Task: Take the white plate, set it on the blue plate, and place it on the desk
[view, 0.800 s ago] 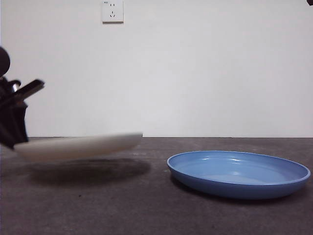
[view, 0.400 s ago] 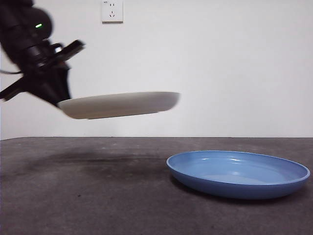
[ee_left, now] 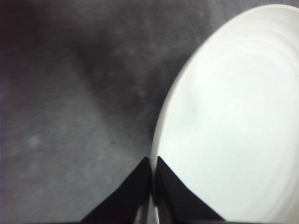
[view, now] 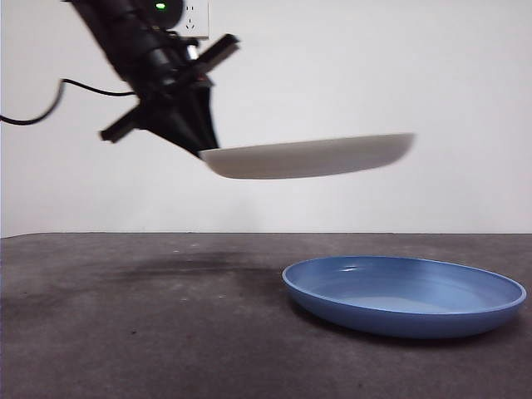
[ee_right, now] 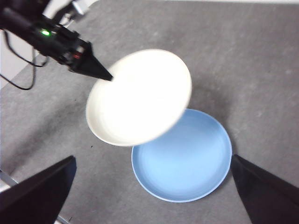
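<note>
The white plate point(view: 307, 156) hangs in the air, nearly level, well above the desk point(view: 150, 332). My left gripper point(view: 202, 148) is shut on its left rim; the wrist view shows both black jaws pinching the white plate point(ee_left: 233, 121) at its edge. From high above, the white plate point(ee_right: 140, 95) partly overlaps the blue plate point(ee_right: 184, 156), with the left gripper point(ee_right: 108, 77) at its rim. The blue plate point(view: 405, 293) rests on the desk at the right, below and to the right of the held plate. My right gripper point(ee_right: 152, 196) is high above, its jaws wide open and holding nothing.
A wall socket point(view: 196, 18) sits on the white wall behind the arm. A black cable point(view: 50, 96) trails from the left arm. The desk's edge point(ee_right: 14, 84) shows at one side of the right wrist view.
The left gripper has lifted the white plate from just above the desk at the left, up and to the right, toward the blue plate. The blue plate has not moved.
</note>
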Available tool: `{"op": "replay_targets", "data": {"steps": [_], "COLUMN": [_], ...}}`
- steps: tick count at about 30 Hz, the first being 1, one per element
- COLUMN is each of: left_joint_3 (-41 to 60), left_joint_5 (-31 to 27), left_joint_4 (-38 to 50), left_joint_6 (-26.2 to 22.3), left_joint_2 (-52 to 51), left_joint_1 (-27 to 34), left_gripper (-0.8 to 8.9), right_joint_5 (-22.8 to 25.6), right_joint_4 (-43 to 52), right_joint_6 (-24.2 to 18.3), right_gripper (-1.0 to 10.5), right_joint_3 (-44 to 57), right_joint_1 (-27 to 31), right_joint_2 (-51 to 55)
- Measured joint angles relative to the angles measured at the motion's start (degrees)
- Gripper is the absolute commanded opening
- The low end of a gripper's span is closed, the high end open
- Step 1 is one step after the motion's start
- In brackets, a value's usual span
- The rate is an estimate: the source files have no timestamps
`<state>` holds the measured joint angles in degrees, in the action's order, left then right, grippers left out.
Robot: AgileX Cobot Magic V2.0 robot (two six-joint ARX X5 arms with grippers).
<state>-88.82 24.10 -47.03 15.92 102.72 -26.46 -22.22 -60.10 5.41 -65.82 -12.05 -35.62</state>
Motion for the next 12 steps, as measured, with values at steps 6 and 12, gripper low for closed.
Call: {"op": "replay_targets", "data": {"steps": [6, 12], "left_joint_3": [-7.54, -14.62], "left_joint_5": [-0.07, -1.01], "left_joint_4": [-2.73, -6.47], "left_joint_6": [0.77, 1.14], "left_joint_2": [7.45, 13.86], "left_joint_1": [-5.03, -8.07], "left_gripper": [0.10, 0.10], "right_joint_5": [0.00, -0.11], "right_joint_4": [-3.10, -5.57], "right_joint_6": [-2.12, -2.43], "right_gripper": [6.2, 6.2], "right_joint_3": [-4.24, -5.51], "right_joint_1": [0.00, 0.00], "right_joint_2": [0.20, 0.22]}}
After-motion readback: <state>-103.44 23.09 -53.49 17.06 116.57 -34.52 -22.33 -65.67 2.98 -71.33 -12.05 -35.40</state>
